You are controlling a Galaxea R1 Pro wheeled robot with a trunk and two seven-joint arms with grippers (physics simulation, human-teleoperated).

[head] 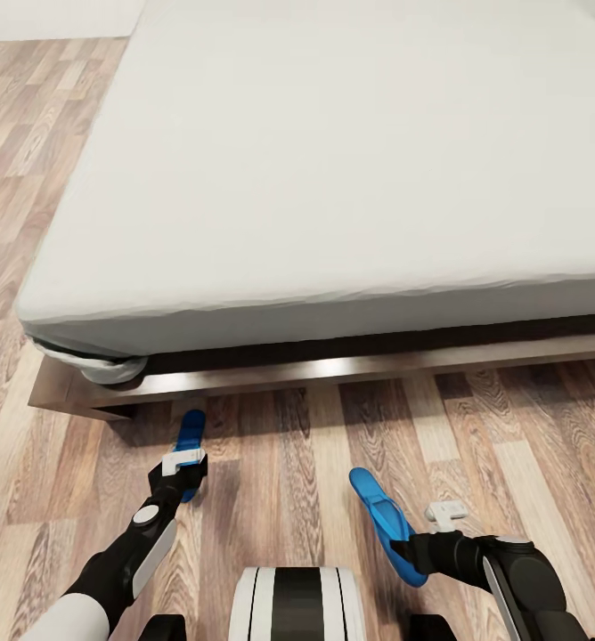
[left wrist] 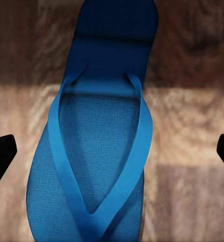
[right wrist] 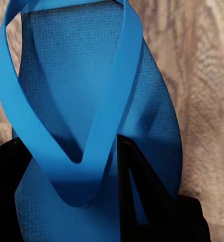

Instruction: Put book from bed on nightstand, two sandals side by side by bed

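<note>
On the wood floor (head: pixel 271 445), two blue thong-strapped sandals (head: pixel 387 523).

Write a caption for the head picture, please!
Beside the bed, the right gripper holds one sandal; the left gripper is over the other.

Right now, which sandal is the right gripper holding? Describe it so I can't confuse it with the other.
Start at the bed and drop to the wood floor before its frame. Two blue sandals are there. The held sandal is in the right gripper, tilted; the other sandal lies flat under the left gripper, nearer the bed's corner.
</note>
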